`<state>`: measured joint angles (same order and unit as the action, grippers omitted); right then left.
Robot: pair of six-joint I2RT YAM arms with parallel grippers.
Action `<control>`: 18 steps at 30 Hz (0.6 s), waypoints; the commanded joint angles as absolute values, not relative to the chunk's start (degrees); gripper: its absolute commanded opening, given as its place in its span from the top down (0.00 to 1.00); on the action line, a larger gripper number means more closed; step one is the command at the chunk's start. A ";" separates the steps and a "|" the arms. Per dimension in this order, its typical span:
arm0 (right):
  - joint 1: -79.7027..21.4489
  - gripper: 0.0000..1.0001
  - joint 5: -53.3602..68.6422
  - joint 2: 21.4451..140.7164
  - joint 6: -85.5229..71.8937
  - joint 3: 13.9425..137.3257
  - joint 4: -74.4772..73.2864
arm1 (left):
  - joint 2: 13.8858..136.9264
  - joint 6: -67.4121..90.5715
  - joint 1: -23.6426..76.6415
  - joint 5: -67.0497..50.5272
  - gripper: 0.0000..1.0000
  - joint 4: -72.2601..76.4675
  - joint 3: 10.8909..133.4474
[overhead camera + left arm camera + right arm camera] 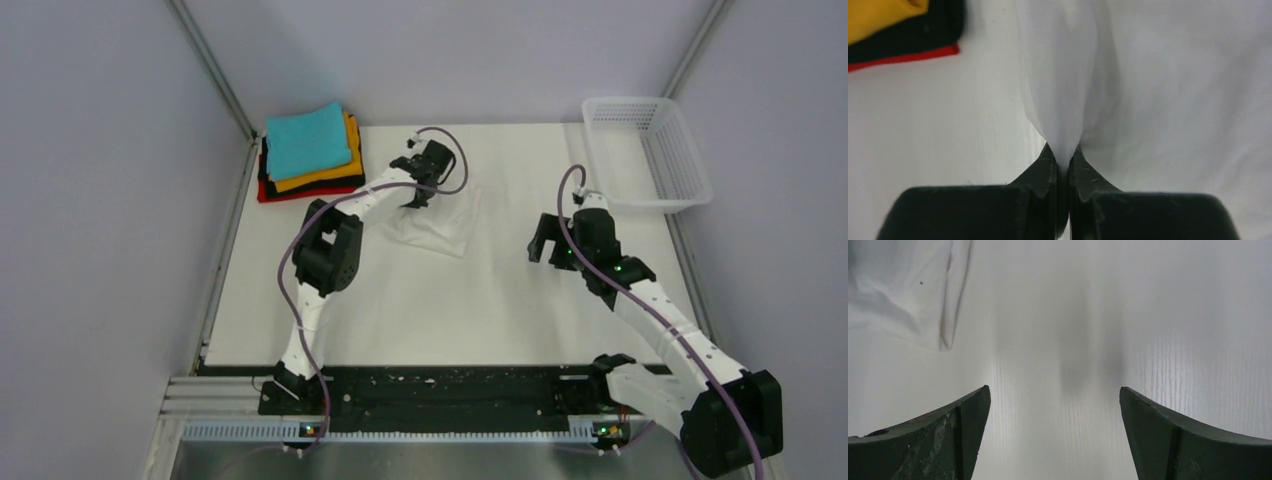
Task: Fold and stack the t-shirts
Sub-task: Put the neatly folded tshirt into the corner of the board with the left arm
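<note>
White, thin t-shirt (445, 230) lies rumpled just above the centre of the overhead frame, one fold pinched tight between the jaws of the left gripper (1063, 161). Teal, orange, black and red folded shirts (310, 155) sit stacked at upper left. Right of centre, the right gripper (1055, 392) hangs over bare table (1158, 315), jaws wide and holding nothing.

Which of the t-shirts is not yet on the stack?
The white t-shirt: it is folded mid-table, pinched by the left gripper, while the coloured ones sit folded in the corner pile.
</note>
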<state>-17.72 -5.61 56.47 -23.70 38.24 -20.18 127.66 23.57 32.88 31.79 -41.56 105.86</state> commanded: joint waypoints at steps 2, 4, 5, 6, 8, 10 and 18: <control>-17.31 0.01 -8.32 55.36 -22.05 38.95 -20.20 | 122.48 6.24 28.83 42.54 1.00 -34.40 108.22; -17.29 0.01 -9.36 55.54 -22.05 38.89 -20.21 | 122.11 3.34 27.62 43.94 1.00 -32.43 108.73; -17.31 0.01 -9.81 55.75 -22.02 38.88 -20.21 | 121.85 1.98 26.77 44.18 1.00 -31.45 108.75; -17.27 0.01 -10.22 56.00 -21.98 38.85 -20.17 | 121.58 0.97 26.04 44.25 1.00 -30.25 108.90; -17.26 0.01 -11.28 56.57 -21.96 38.98 -20.14 | 121.24 -0.70 24.44 44.23 1.00 -28.91 109.42; -17.24 0.01 -11.92 57.12 -21.80 39.08 -20.09 | 121.18 -2.93 23.13 44.20 1.00 -26.81 110.32; -17.29 0.01 -13.54 59.36 -21.14 40.32 -19.27 | 122.88 -9.28 20.51 47.63 1.00 -23.63 118.27</control>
